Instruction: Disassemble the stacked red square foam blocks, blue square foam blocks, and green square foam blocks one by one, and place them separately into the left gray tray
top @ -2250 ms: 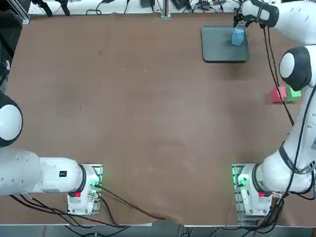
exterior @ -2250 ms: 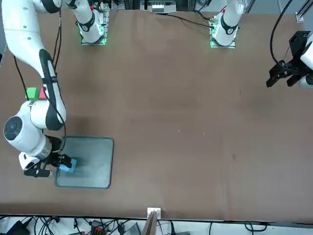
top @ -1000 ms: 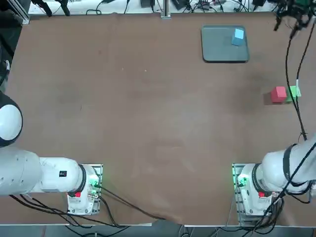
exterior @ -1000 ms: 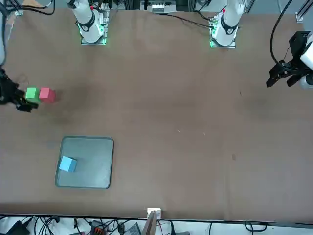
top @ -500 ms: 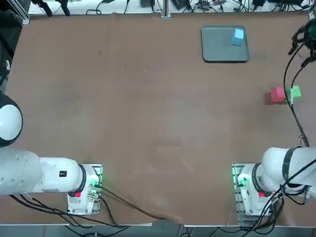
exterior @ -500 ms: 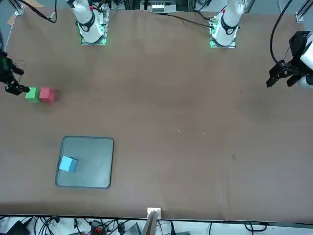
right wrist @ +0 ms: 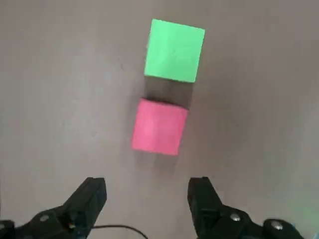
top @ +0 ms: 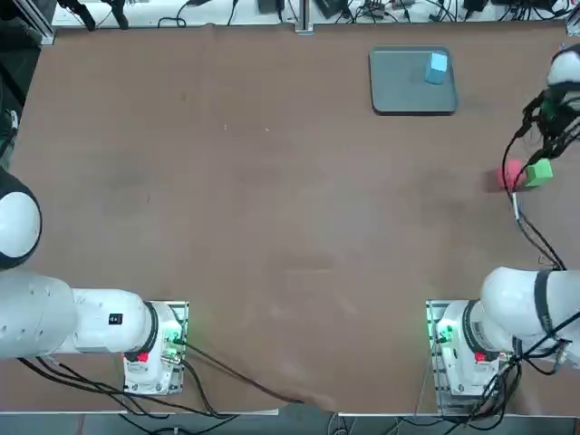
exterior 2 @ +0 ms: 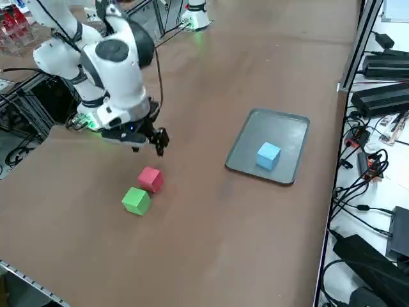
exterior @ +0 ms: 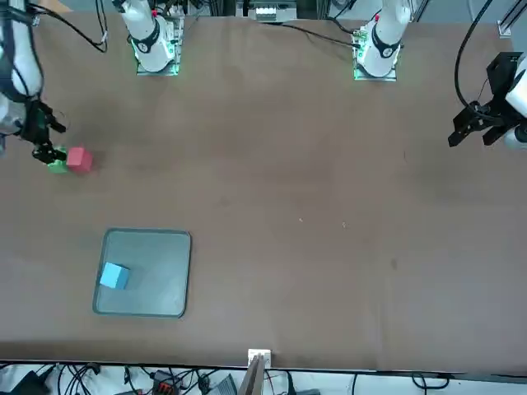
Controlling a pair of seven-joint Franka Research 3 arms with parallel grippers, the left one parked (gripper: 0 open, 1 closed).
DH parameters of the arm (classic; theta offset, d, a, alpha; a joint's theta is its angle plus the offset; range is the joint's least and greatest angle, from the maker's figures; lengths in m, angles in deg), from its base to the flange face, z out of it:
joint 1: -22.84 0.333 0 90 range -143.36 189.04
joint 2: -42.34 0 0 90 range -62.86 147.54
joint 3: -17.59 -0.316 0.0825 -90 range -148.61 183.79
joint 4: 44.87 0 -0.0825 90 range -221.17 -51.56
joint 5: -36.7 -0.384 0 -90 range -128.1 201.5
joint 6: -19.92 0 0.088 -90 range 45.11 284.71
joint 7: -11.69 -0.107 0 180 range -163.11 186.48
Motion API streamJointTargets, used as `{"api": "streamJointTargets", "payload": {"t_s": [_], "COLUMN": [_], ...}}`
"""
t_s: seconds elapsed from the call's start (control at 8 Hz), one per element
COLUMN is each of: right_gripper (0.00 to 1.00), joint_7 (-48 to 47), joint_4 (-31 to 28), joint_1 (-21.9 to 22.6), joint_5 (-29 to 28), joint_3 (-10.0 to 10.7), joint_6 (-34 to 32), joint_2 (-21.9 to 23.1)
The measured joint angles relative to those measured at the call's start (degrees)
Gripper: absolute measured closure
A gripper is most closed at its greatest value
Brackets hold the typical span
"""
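Foam cubes look light and soft; a gentle pinch across two opposite flat faces should do. Red block [right wrist: 159, 126] and green block [right wrist: 174, 50] sit side by side on the table, well apart from the gray tray [top: 399, 86], which holds only the blue block [top: 438, 67]. Right gripper [right wrist: 144, 201] hangs above the red block, fingers apart, empty.

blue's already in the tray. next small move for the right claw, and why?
Probably ease the open right claw forward and down over the red cube: it hangs empty just short of it, and red lies nearer than the green cube. Both sit on the table.
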Motion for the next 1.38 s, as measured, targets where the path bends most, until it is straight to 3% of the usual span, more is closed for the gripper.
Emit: {"api": "streamJointTargets", "payload": {"t_s": [0.75,1.38], "right_gripper": [0.00,0.00], "joint_7": [-0.51,-0.51], "joint_4": [-7.23,-7.61], "joint_1": [-1.28,-1.89], "joint_5": [-0.01,-0.01], "joint_3": [-0.01,-0.04], "joint_6": [20.94,20.18], "joint_2": [-5.70,-5.78]}}
